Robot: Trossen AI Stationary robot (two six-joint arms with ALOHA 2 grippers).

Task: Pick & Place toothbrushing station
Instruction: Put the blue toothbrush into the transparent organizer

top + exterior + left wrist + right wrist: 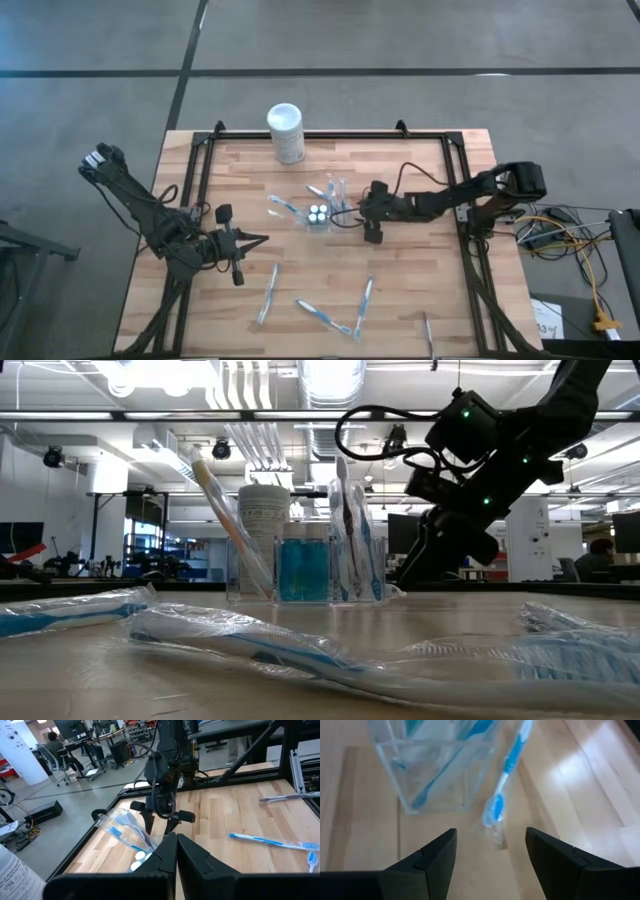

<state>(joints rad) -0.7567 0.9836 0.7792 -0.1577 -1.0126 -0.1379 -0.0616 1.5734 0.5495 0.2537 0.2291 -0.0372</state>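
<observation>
The toothbrushing station is a clear plastic holder standing on its base at the table's middle, with several wrapped toothbrushes sticking out of it. It also shows in the low view and the right wrist view. My right gripper is open just to the holder's right, its fingers pointing at it and apart from it. A wrapped blue-and-white toothbrush leans beside the holder, in front of the open fingers. My left gripper is shut and empty, left of the holder.
A white canister with a label stands at the table's far edge. Several wrapped toothbrushes lie loose near the front edge. A black metal frame runs around the table.
</observation>
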